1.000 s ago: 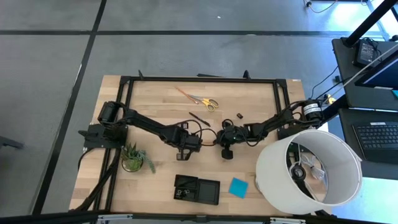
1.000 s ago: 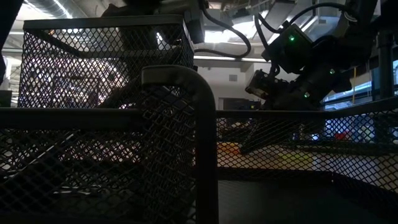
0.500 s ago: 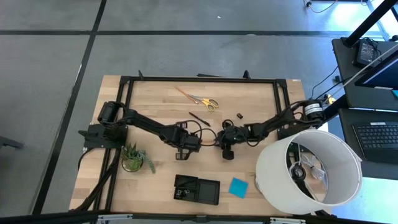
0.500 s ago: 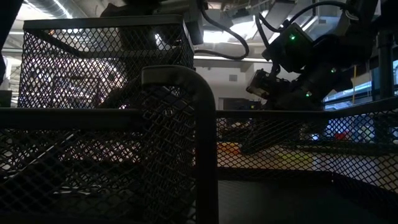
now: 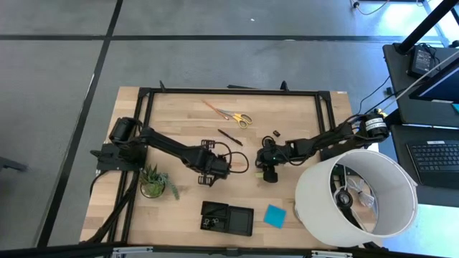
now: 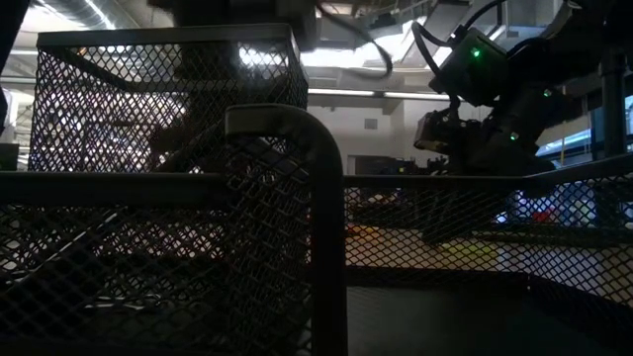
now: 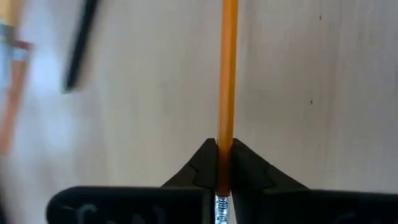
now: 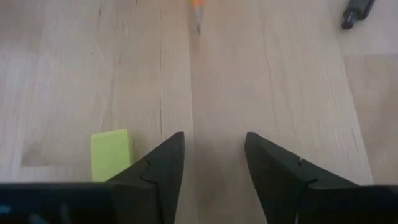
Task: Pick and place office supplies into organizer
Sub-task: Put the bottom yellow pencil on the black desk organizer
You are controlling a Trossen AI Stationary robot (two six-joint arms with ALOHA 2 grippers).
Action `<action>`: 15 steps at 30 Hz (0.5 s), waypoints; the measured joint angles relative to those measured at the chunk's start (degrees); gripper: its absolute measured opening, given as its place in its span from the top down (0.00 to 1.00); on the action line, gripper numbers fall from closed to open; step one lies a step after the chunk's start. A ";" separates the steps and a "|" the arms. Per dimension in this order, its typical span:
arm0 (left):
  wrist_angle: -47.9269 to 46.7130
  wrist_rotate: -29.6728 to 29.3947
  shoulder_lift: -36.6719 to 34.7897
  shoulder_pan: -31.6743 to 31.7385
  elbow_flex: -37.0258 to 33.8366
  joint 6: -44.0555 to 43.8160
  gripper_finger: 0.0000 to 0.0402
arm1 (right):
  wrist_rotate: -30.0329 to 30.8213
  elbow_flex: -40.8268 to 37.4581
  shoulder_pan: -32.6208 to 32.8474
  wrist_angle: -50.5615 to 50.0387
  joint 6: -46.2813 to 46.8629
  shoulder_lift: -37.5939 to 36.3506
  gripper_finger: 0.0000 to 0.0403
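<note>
Pencil handoff looks done, judging by what's changed in the last sec: our right arm is backing off toward the table's right side, and our left arm is pulling away w/ the orange pencil [image 7: 227, 74]. Going left to right: the potted plant [image 5: 153, 182] is sitting near the table's left edge, untouched. Next, the left gripper [image 5: 209, 175] is hanging near mid-table, fingers [image 7: 202, 163] pinched together on the pencil near its eraser end, tip pointing away from the wrist. Scissors [image 5: 235, 116] and a black pen [image 5: 229, 136] are lying farther back. The organizer [image 5: 226, 218] is waiting at the front edge, w/ the blue note pad [image 5: 274, 215] just beside it. Then the right gripper [image 5: 270, 170], fingers [image 8: 163, 163] now spread apart, holding nothing, bare wood between them, the yellow block [image 8: 111, 153] just beside one finger. We're judging the pencil goes to the organizer next.
</note>
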 joint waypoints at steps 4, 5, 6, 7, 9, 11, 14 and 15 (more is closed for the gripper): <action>-8.74 -6.29 -0.73 -2.30 4.53 0.42 0.96 | 0.04 -0.07 0.00 0.51 -0.08 0.02 0.57; -10.46 -7.97 -0.77 -3.06 5.76 1.31 0.96 | 0.08 -0.07 0.00 0.54 -0.10 0.02 0.57; -12.14 -9.55 -0.77 -3.95 6.96 2.69 0.96 | 0.04 -0.07 0.00 0.58 -0.10 0.02 0.57; -14.12 -11.16 -0.77 -4.97 8.14 4.54 0.96 | 0.03 -0.07 0.00 0.61 -0.08 0.02 0.57; -17.18 -14.05 -0.79 -7.21 9.95 8.74 0.96 | 0.07 -0.07 0.00 0.75 -0.09 0.02 0.57; -17.58 -16.76 -0.79 -9.55 11.20 12.81 0.96 | 0.06 -0.07 0.00 0.80 -0.10 0.02 0.57; -17.75 -20.42 -0.79 -13.45 12.61 17.56 0.96 | 0.07 -0.07 0.00 0.91 -0.12 0.02 0.57; -17.58 -21.44 -0.79 -14.90 13.10 18.80 0.96 | 0.07 -0.07 0.00 0.93 -0.14 0.02 0.57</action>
